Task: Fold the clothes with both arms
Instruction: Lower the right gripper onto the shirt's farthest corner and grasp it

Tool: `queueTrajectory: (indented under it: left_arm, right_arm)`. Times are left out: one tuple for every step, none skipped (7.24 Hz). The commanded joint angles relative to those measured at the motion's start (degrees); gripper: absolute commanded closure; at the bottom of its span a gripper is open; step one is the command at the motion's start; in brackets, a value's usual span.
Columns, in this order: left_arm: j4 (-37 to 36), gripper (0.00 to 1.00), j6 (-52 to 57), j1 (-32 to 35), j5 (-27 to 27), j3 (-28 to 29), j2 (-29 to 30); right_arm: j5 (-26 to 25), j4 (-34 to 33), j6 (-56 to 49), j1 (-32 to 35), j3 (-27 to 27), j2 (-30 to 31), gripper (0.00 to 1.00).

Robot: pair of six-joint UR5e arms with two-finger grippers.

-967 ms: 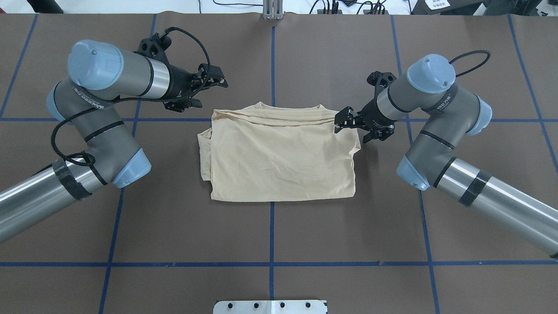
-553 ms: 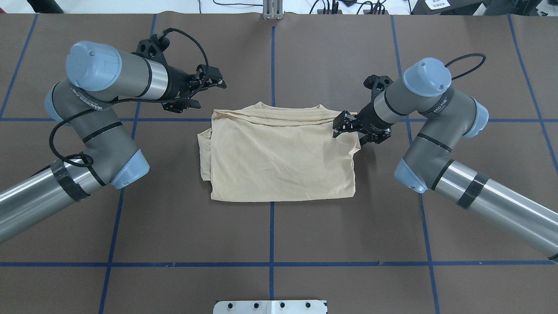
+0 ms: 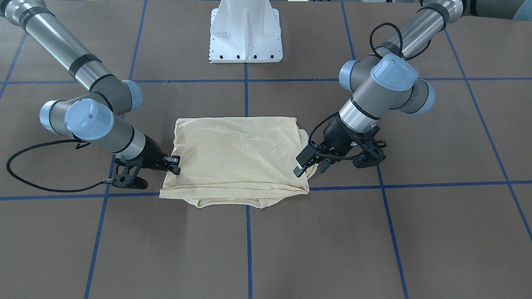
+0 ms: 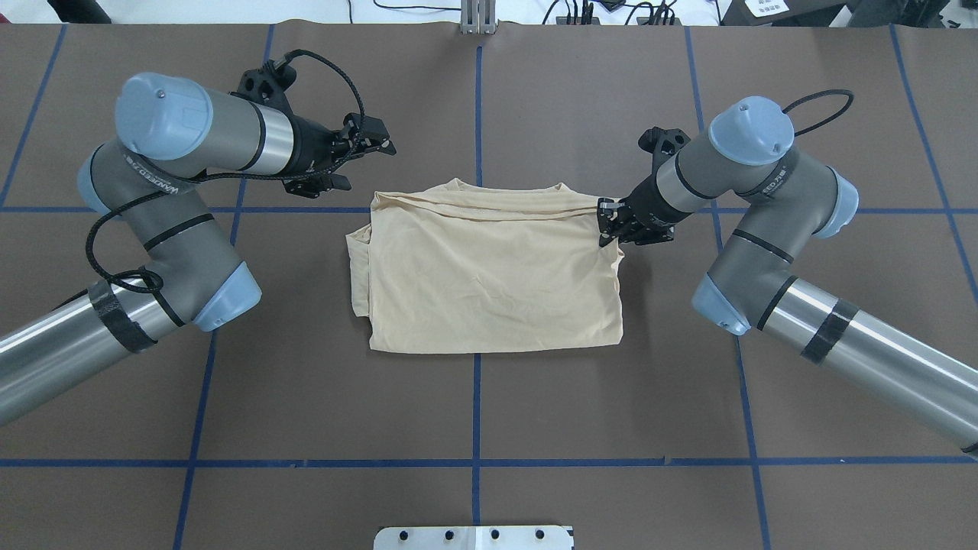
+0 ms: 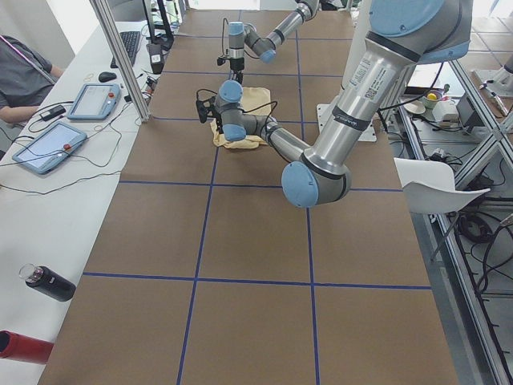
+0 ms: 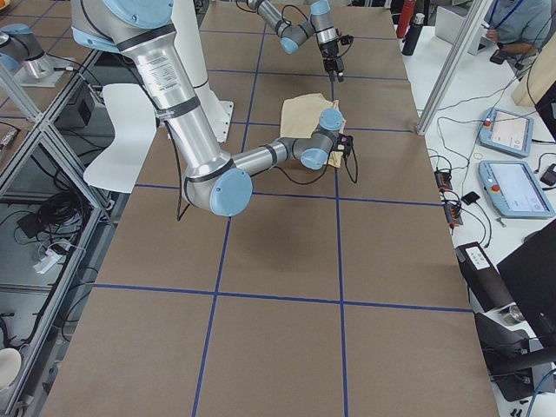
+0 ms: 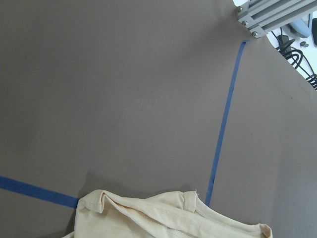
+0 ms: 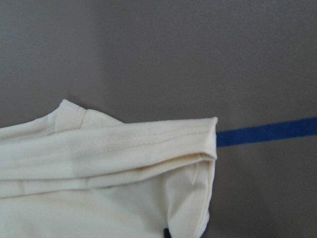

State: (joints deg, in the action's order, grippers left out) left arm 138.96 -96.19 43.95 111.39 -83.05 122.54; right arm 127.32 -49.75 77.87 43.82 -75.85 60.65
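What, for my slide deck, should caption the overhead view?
Right gripper pinches folded T-shirt's far corner; open left gripper hovers nearby.

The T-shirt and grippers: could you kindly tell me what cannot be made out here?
- T-shirt underside and inner layers: hidden by its own folds in every view.
- Right gripper grasp: fingertips cut off by the right wrist view's bottom edge; too small and dark overhead.
- Side views: the grasp is too small to judge.

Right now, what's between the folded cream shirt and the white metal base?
Nothing but brown table cover and blue tape lines separates cream shirt from white base, per the front-facing view.
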Motion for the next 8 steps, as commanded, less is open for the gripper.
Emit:
queueTrajectory:
  left_arm:
    - [0.0,0.00,-0.2,0.0,0.0,0.0,0.0]
    - [0.0,0.00,-0.2,0.0,0.0,0.0,0.0]
    - [0.0,0.00,-0.3,0.0,0.0,-0.1,0.0]
    - [0.0,0.00,-0.3,0.0,0.0,-0.1,0.0]
    - [0.0,0.00,-0.3,0.0,0.1,-0.3,0.0]
    - [-0.1,0.00,-0.3,0.0,0.1,-0.4,0.0]
    - [0.0,0.00,-0.3,0.0,0.1,-0.5,0.0]
    - [0.0,0.00,-0.3,0.0,0.1,-0.8,0.0]
  right_arm:
    - [0.4,0.0,-0.1,0.6,-1.2,0.2,1.00]
    - [0.6,0.0,-0.1,0.7,-1.7,0.6,1.00]
    - [0.8,0.0,-0.1,0.7,-3.5,1.8,1.00]
    - [1.9,0.0,0.0,0.7,-7.5,4.7,1.00]
    - [2.2,0.0,0.0,0.1,-12.4,8.4,1.00]
    - [2.2,0.0,0.1,-1.5,-17.3,12.3,1.00]
    - [2.2,0.1,0.1,-4.2,-21.4,16.0,1.00]
    - [2.8,0.2,0.3,-6.6,-23.9,17.6,1.00]
